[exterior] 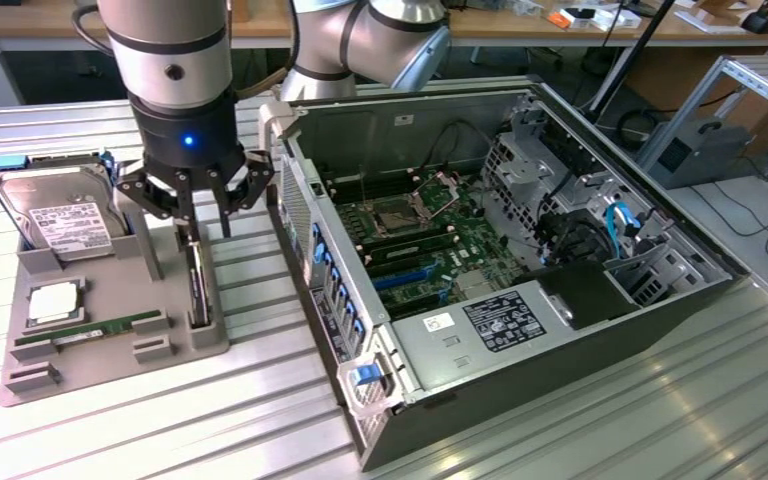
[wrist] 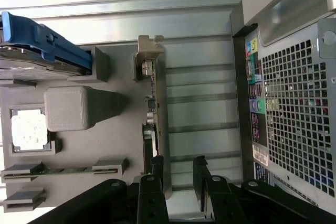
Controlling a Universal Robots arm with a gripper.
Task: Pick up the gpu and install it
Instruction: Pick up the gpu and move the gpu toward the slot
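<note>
Jaws: part open, empty, above gpu [wrist: 159,113], exterior view's left-centre.
Axis: we read gpu edge-up, length square to closing line.

Masked by the gripper [wrist: 178,161]: one gpu [wrist: 156,103] end; cut off at the wrist view's edge: hard drive [wrist: 26,61], computer case [wrist: 294,108].
</note>
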